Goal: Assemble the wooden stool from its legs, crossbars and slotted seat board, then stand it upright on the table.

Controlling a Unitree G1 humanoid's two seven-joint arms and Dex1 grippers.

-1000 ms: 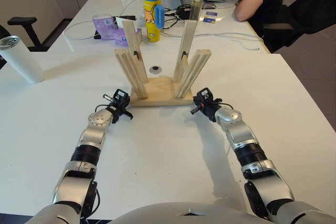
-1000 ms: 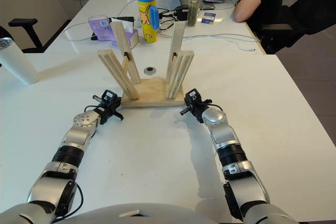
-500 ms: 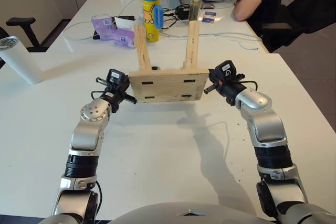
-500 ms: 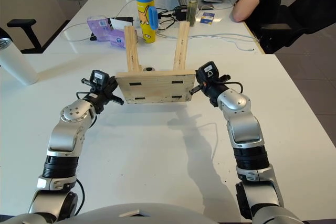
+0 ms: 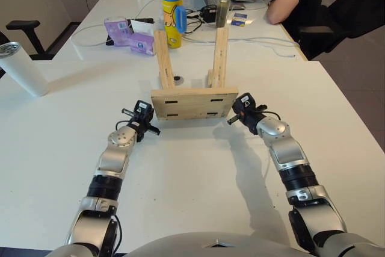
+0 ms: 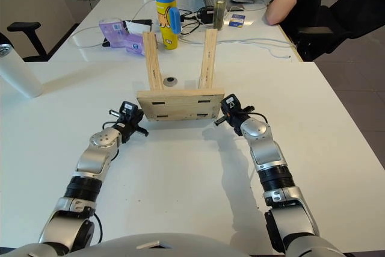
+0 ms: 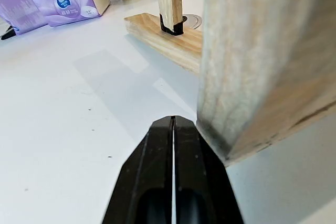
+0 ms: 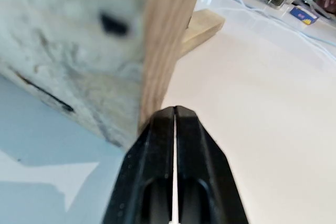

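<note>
- wooden stool (image 6: 179, 95): on its side, mid white table (image 5: 180, 179); slotted seat board (image 5: 194, 104) faces the robot, legs (image 5: 220, 52) point away.
- left gripper (image 7: 174, 124): fingers pressed together, holding nothing; tip just beside the board's left edge.
- right gripper (image 8: 175, 111): fingers pressed together, holding nothing; tip at the board's right edge.

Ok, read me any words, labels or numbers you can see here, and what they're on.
On the purple tissue pack: there is print, too blurred to read.
On the yellow cup: a picture, no legible words.
On the small blue box: too small to read.
On the seat board: no text, only dark slots.
</note>
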